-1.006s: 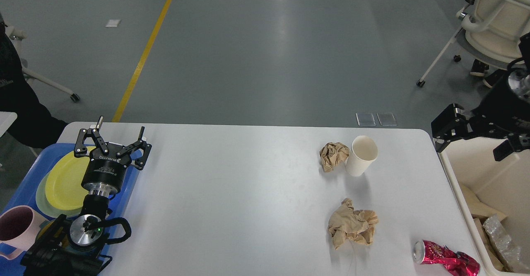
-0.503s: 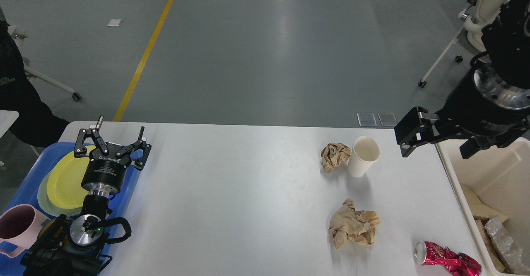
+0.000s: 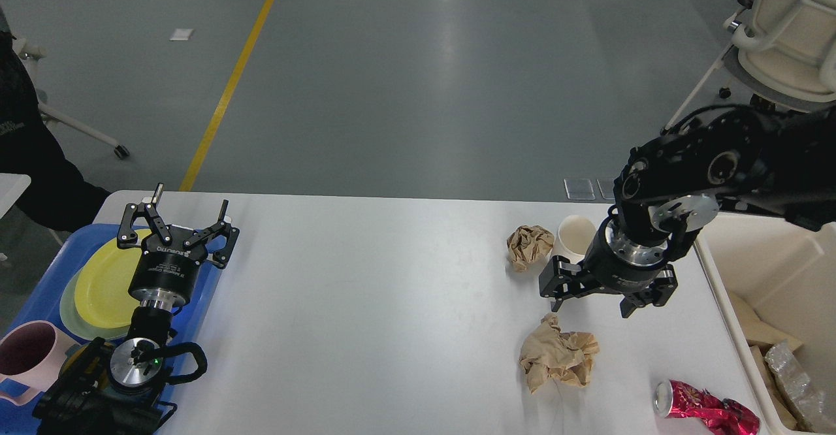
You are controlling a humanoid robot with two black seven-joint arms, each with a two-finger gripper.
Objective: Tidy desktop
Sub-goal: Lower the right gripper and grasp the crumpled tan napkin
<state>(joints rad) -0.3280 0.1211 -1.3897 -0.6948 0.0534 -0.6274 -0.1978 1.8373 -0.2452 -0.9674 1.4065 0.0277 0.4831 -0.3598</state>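
Note:
The white desktop fills the lower view. On its right part lie a small crumpled brown paper, a white paper cup partly hidden behind my right arm, a large crumpled brown paper and a crushed red can. My right gripper is open and empty, pointing down, well above the large crumpled paper and in front of the cup. My left gripper is open and empty, held over the far left of the desktop by the tray's edge.
A blue tray at the left edge holds yellow plates and a pink mug. A cream-white bin with scraps stands off the right edge. A white chair stands at the back right.
My right arm has swung from over the bin leftwards and down to above the large crumpled paper, now covering part of the cup. The left arm has not moved.

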